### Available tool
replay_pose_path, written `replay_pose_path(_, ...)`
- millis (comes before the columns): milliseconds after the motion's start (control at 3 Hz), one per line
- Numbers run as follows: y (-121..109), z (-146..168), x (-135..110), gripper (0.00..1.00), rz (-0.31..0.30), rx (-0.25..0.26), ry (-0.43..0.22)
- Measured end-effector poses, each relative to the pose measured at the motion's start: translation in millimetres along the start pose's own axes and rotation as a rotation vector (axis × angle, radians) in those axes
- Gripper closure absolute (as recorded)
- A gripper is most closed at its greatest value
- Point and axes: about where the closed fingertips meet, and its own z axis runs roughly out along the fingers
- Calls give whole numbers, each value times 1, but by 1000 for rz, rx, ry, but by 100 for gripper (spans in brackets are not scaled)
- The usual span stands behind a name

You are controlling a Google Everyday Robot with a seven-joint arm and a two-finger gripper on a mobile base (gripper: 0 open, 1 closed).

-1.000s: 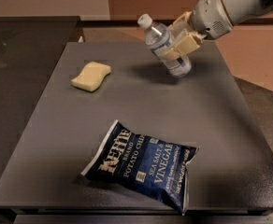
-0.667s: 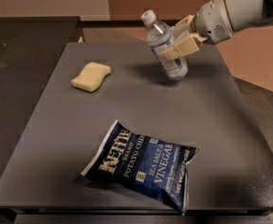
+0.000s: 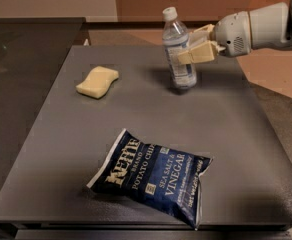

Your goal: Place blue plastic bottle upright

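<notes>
The blue plastic bottle (image 3: pixel 178 49) is a small clear bottle with a white cap and a pale label with blue print. It stands nearly upright, leaning slightly left, with its base on the grey table (image 3: pixel 236 134) at the back centre. My gripper (image 3: pixel 192 48) reaches in from the right on a white arm and is shut on the bottle's middle, its tan fingers (image 3: pixel 198 54) on either side of the label.
A yellow sponge (image 3: pixel 97 81) lies at the back left of the table. A dark blue chip bag (image 3: pixel 152 175) lies flat near the front centre. The table's right edge runs close below the arm.
The bottle has swung from a strong left tilt to nearly upright and come down to the table, held in the gripper. The arm has levelled out to the right.
</notes>
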Motion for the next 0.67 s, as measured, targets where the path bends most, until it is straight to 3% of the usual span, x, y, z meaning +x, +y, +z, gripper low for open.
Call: replay_pose_path(667, -4, -1, 13, 100, 65, 4, -116)
